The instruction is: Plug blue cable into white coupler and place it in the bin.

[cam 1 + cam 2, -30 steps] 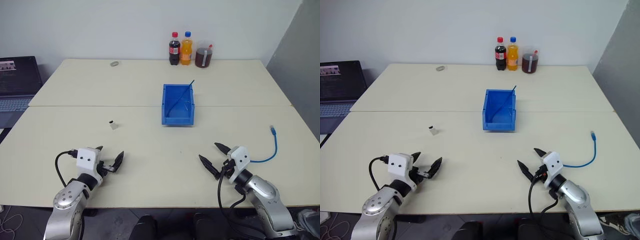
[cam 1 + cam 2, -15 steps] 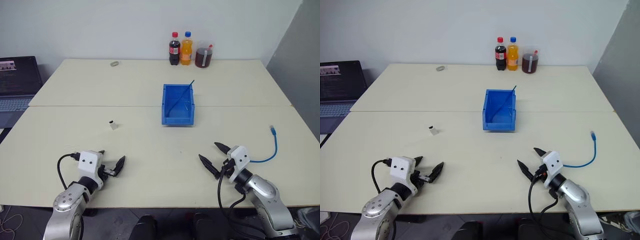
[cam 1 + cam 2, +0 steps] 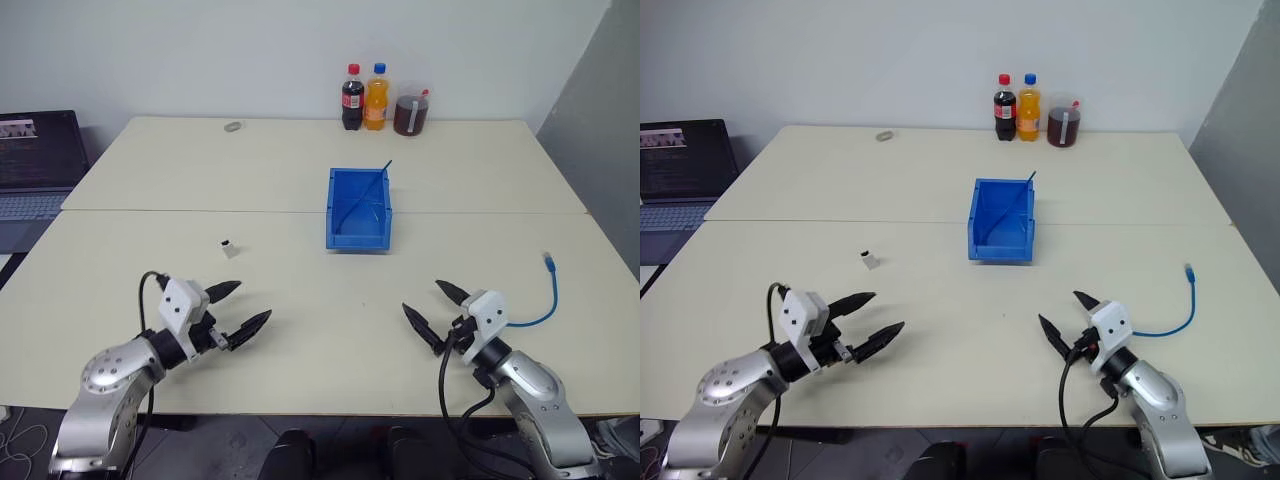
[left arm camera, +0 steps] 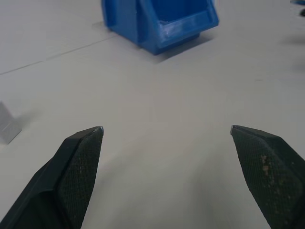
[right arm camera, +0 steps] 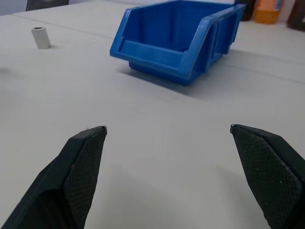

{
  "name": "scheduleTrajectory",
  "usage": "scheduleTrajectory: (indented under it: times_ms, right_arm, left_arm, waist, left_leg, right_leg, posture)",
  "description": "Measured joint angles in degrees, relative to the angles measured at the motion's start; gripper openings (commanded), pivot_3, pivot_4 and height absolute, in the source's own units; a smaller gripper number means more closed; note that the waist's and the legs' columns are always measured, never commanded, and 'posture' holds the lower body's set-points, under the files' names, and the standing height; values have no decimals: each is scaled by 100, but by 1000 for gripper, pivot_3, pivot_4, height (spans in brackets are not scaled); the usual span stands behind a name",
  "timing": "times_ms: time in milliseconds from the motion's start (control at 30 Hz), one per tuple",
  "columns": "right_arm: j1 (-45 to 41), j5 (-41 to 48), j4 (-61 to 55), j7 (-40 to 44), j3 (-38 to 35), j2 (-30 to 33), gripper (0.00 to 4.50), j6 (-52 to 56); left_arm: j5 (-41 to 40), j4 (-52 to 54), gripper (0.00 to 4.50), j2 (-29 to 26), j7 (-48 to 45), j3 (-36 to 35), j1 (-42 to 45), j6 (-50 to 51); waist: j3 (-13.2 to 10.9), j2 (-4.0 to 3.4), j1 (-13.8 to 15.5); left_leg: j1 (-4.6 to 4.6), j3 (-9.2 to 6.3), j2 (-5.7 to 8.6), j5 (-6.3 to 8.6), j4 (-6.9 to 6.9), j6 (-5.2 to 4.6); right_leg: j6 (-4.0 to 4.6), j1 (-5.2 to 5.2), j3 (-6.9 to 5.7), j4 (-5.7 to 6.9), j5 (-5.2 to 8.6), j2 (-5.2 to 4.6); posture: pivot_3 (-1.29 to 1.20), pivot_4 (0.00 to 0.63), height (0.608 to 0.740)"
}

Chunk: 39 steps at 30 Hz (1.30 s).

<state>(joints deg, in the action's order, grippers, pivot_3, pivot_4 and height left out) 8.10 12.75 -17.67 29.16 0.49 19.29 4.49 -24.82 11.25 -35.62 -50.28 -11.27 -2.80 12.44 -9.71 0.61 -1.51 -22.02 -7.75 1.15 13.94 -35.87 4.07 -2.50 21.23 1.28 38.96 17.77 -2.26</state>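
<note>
While hovering over the near edge of the cream table [image 3: 300, 170], left gripper [image 3: 240, 308] spread wide and holding nothing, fingertips aimed toward the middle of the table; right gripper [image 3: 432, 308] likewise spread wide and holding nothing, fingers angled inward toward the left one; both well short of every task item.

White coupler [image 3: 229, 247] standing alone on the tabletop, beyond the left gripper and well apart from it; seen also at the edge of the left wrist view as a pale block [image 4: 7, 125], and small and upright in the right wrist view [image 5: 41, 37].

Bin [image 3: 358, 238], bright blue and open-topped, sitting near the table's centre straddling the seam between the two tabletops, lower lip facing the robot; thin dark-blue rod [image 3: 365, 190] leaning inside it, tip sticking up past the far rim.

Blue cable [image 3: 545, 295] lying curved on the table at the robot's right, just beside the right gripper's housing, one plug end pointing away toward the far side; not joined to the coupler, not in the bin.

Cola bottle [image 3: 352, 98], orange-drink bottle [image 3: 376, 97] and a cup of dark liquid [image 3: 409, 112] lined up at the far edge; small ring-like object [image 3: 234, 126] on the far left part; open laptop [image 3: 35, 165] off the table's left side.
</note>
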Motion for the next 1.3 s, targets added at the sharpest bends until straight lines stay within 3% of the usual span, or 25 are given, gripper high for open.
scheduleTrajectory:
  times_ms: [200,533,800,1200,1300]
  right_arm:
    - [34,232,-266,-683,-873,-35,4423,532]
    - [20,445,-506,-1553,-2186,295,4423,2098]
    - [-506,629,-44,-1711,-2467,585,4423,2884]
    - [-1663,331,1968,-1665,-2360,1253,4423,3147]
    - [-2014,244,2587,-1496,-2296,1441,3938,2936]
  left_arm:
    - [-267,-83,4500,-179,-537,419,1221,549]
    - [-532,-19,4500,-259,-1455,1222,1879,1203]
    - [-522,-149,4500,-238,-1648,1348,2096,1202]
    - [-500,-158,4500,-215,-1676,1464,2066,1191]
    - [-497,-158,4500,-211,-1680,1511,2065,1188]
  waist:
    - [-1,0,-1]
    - [-6,-7,-29]
    - [-7,-8,-34]
    - [-9,-12,-44]
    - [-9,-11,-41]
  left_leg:
    - [-1,5,5,0,-2,0]
    - [-2,10,-2,0,9,-1]
    - [-1,18,1,-1,8,-2]
    - [3,33,1,-1,7,-3]
    - [5,41,2,-1,4,-3]
  right_leg:
    - [4,-2,4,1,-4,0]
    - [13,9,8,6,-2,8]
    - [13,9,15,4,-2,7]
    - [11,9,31,6,-4,8]
    - [7,8,39,6,-6,8]
  posture:
    - [0,150,740]
    - [0,150,740]
    - [0,150,740]
    - [0,150,740]
    - [0,150,740]
